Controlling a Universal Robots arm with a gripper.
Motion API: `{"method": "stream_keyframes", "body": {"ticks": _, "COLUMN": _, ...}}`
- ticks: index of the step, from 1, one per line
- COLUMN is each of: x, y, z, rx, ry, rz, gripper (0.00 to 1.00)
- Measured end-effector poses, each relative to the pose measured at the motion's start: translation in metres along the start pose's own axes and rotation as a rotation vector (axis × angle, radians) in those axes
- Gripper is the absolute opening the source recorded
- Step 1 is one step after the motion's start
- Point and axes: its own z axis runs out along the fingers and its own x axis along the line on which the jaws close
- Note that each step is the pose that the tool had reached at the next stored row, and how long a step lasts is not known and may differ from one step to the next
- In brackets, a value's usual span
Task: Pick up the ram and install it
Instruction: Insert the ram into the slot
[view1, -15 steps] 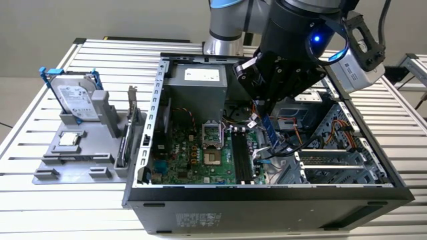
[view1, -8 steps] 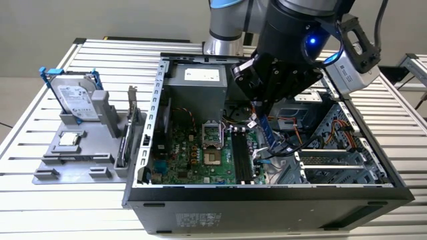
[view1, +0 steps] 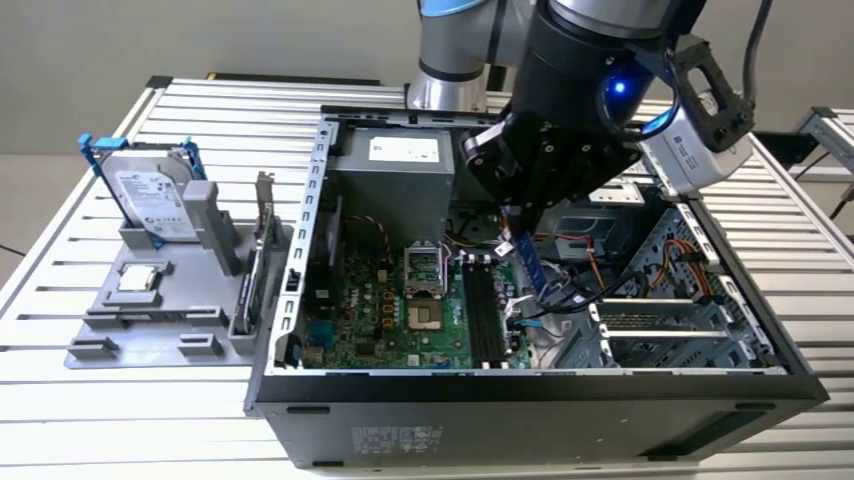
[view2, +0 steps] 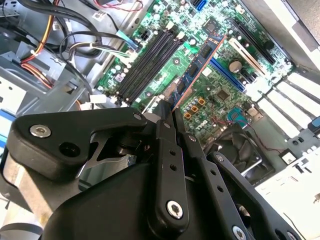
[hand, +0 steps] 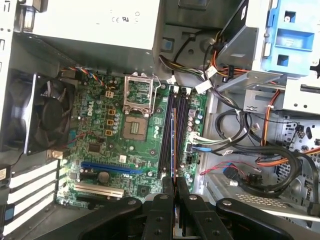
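We look down into the open case, onto the green motherboard. Its empty CPU socket sits at the centre; the fan lies at nine o'clock from it and the black slots at three o'clock. Our gripper, at six o'clock, pinches the ram edge-on over those slots. Cables crowd beyond them.

Ram partly behind gripper
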Motion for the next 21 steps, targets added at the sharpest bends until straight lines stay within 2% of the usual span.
{"method": "stream_keyframes", "body": {"ticks": 21, "x": 0.0024, "y": 0.0018, "z": 0.0075, "rx": -0.0001, "ry": 0.0000, "rz": 0.000, "gripper": 0.00}}
